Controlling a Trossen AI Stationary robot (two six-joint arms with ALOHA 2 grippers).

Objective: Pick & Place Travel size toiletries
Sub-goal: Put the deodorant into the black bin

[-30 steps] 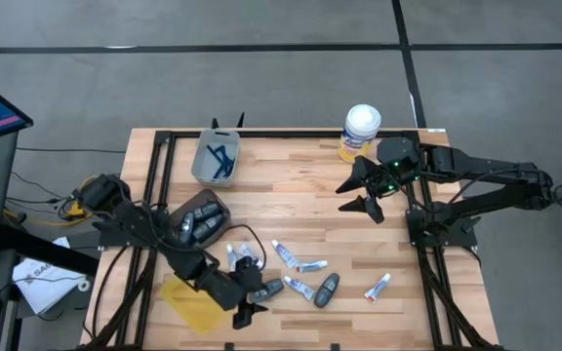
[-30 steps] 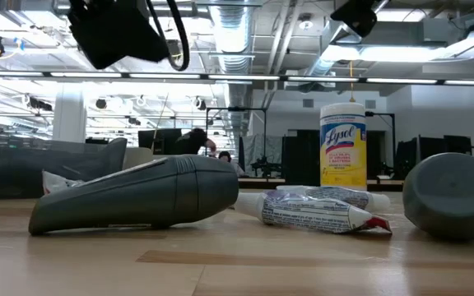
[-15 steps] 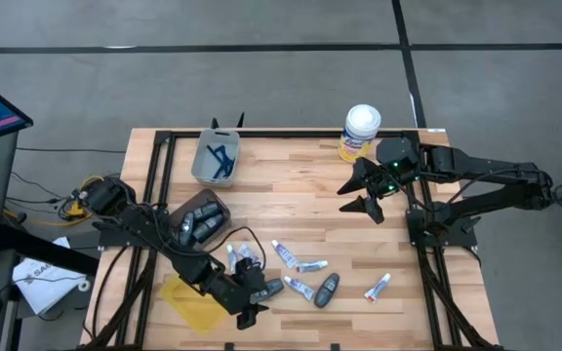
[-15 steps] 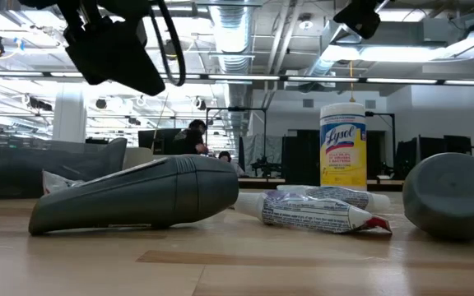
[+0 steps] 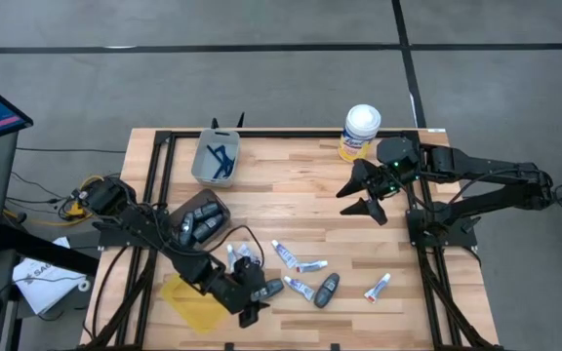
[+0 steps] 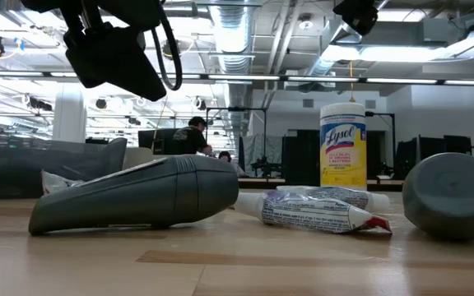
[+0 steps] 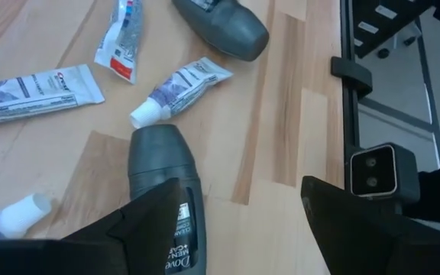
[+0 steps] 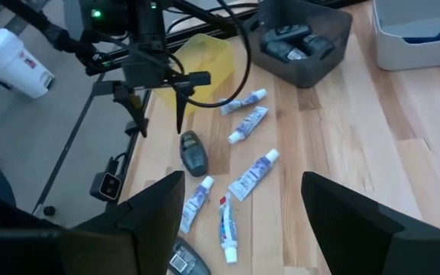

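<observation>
Both sets of jaws stand open and I have nothing in either. My left gripper [image 5: 253, 314] hangs near the front edge of the slatted wooden table [image 5: 291, 185], fingers spread, the left-hand one over a dark grey oval deodorant stick [image 7: 165, 191], smooth matte plastic with a rounded cap, lying flat on the boards. It is not touching the fingers as far as I can see.

Beyond it I see crinkled white toothpaste tubes: a small one with a white cap [image 7: 179, 87] just past the deodorant, a flattened one with a red and blue end [image 7: 121, 46], and a longer one [image 7: 33, 88] to the side. A second grey deodorant [image 7: 224, 27] lies farther off.

My right gripper [image 5: 367, 198] waits above the table's back right, near the yellow Lysol canister [image 5: 360, 132] with its white lid.

A grey bin [image 5: 201, 222] holds more grey deodorants; a pale rectangular bin [image 5: 215, 156] holds slim blue razors. A yellow translucent bin [image 5: 191, 300] sits at the front left.
</observation>
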